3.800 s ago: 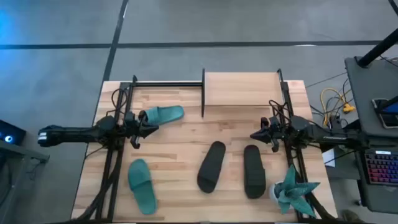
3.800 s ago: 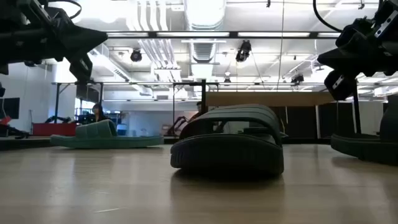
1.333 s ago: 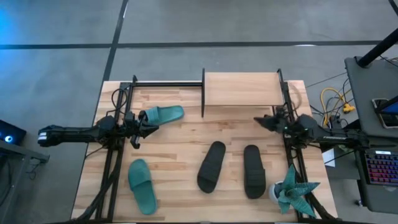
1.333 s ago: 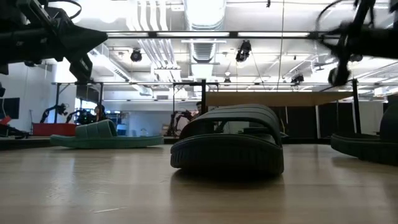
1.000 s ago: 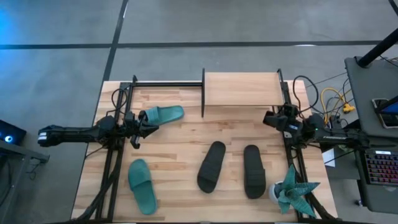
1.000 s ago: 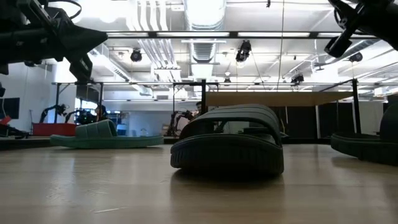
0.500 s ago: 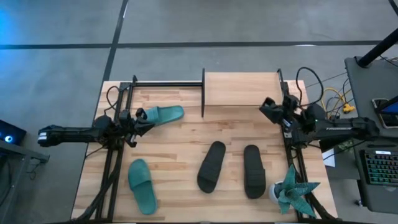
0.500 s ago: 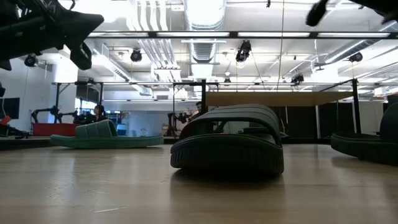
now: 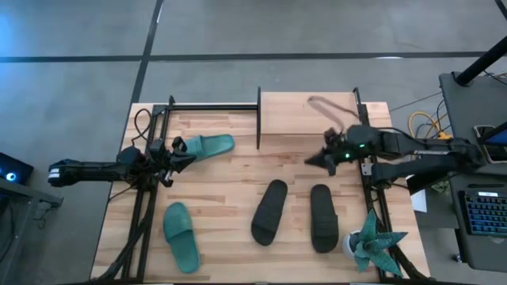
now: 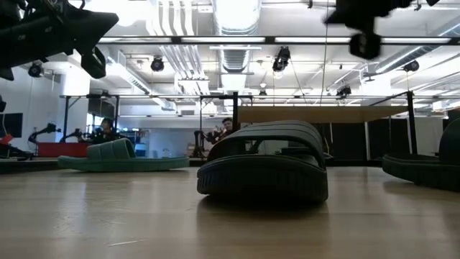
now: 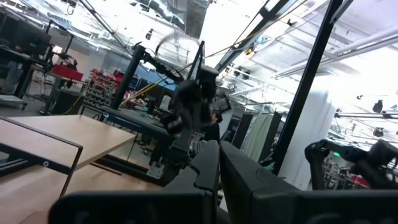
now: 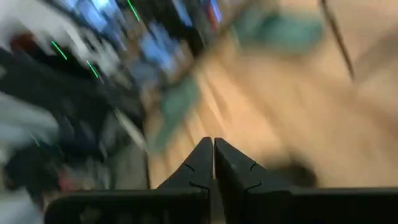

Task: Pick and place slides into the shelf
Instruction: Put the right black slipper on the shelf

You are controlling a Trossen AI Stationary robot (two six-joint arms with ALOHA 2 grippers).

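Above the black slides, the right gripper hovers — jaws shut (empty), like the left gripper.

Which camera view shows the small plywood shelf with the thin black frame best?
The high view: the small plywood shelf with its thin black metal frame appears whole from above. The low view shows only its board edge-on behind a black sandal. The left wrist view shows part of the board. The right wrist view is blurred.

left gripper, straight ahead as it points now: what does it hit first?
Most likely the teal slide. In the high view the shut left gripper points right and slightly toward the table's far edge, at that slide's near end. Its height is unclear, so it might pass above.
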